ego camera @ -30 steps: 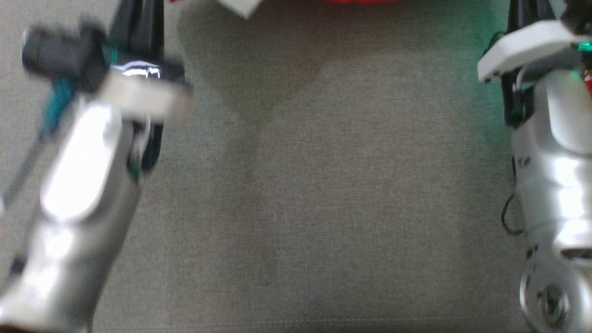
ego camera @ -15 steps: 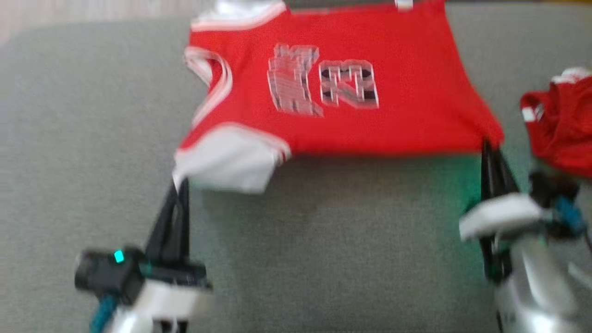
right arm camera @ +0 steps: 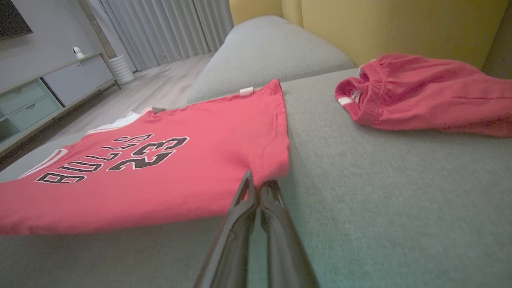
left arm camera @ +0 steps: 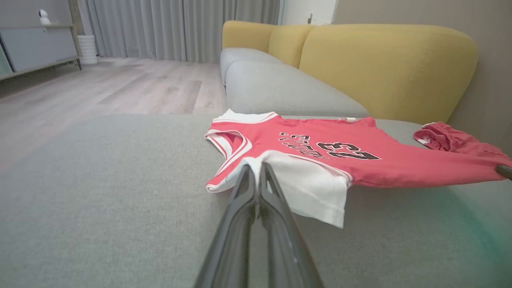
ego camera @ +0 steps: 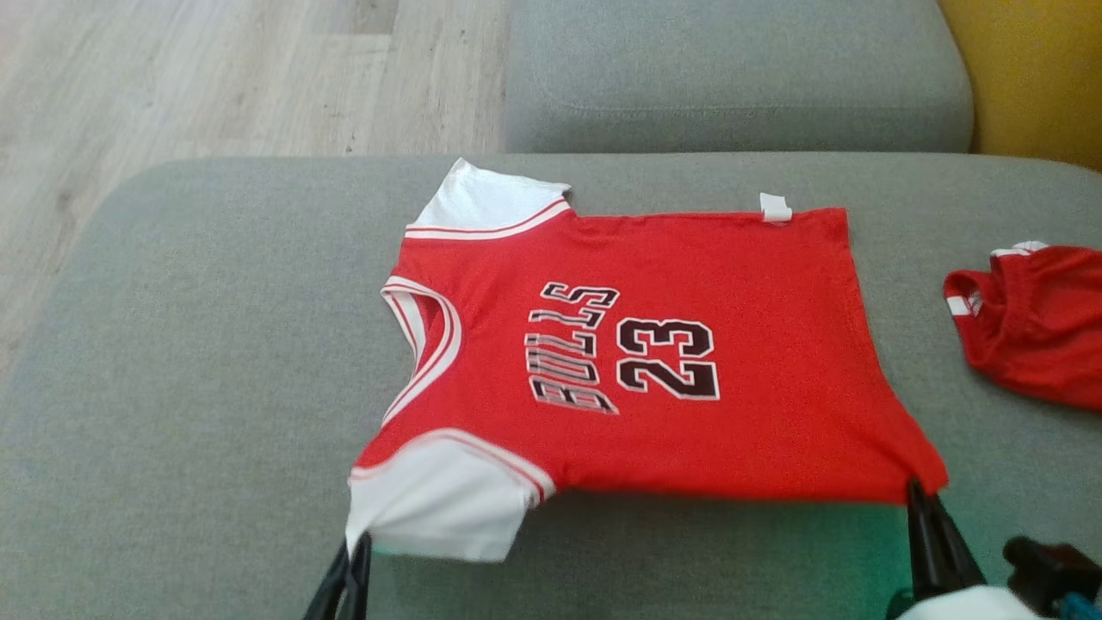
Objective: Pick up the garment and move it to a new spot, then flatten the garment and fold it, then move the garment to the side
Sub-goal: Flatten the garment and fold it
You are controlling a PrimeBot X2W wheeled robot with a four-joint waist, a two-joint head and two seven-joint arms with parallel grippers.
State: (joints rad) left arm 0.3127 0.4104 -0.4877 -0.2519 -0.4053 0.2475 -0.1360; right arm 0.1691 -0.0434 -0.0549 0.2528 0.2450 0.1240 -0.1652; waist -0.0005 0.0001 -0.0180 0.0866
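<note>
The garment (ego camera: 758, 293) is a red jersey with white sleeves and black lettering, spread on the grey sofa cushion (ego camera: 198, 362) with its neck to the left. Its near edge is held slightly above the cushion. My left gripper (ego camera: 357, 541) is shut on the near white sleeve (left arm camera: 304, 188), its tips (left arm camera: 256, 167) pinching the sleeve's edge. My right gripper (ego camera: 914, 487) is shut on the near hem corner, and the right wrist view shows the tips (right arm camera: 258, 181) clamped on that red corner of the garment (right arm camera: 168, 180). The far half of the garment (left arm camera: 400, 168) rests flat.
Crumpled red shorts (ego camera: 1029, 319) lie on the cushion to the right of the jersey, close to the yellow backrest (ego camera: 1033, 77). A second grey cushion (ego camera: 732, 77) sits beyond. Wooden floor (ego camera: 172, 77) lies past the cushion's left and far edges.
The head camera has tilted, so the whole picture shifted and the jersey slid from the top edge to the middle. Both grippers stay shut at its near edge.
</note>
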